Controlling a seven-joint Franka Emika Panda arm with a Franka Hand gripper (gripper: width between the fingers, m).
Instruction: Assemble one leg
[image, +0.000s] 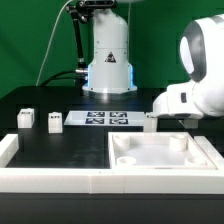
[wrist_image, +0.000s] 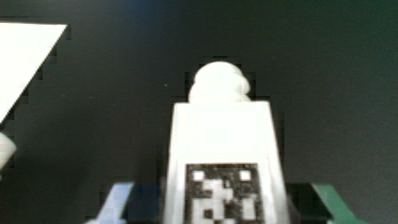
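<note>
My gripper (wrist_image: 226, 208) is shut on a leg (wrist_image: 222, 130), a white blocky post with a black-and-white tag on its face and a rounded peg at its far end. The fingers (wrist_image: 128, 205) stand on both sides of the tagged end. In the exterior view the gripper (image: 152, 120) holds this leg (image: 151, 125) just above the black table, behind the far edge of the large white tray-like piece (image: 200, 158). Two more legs (image: 27, 118) (image: 54, 122) stand on the table at the exterior view's left.
The marker board (image: 105, 119) lies flat in front of the robot base (image: 108, 60). A white raised wall (image: 50, 178) runs along the front and left of the table. A white flat piece (wrist_image: 25, 70) shows in the wrist view.
</note>
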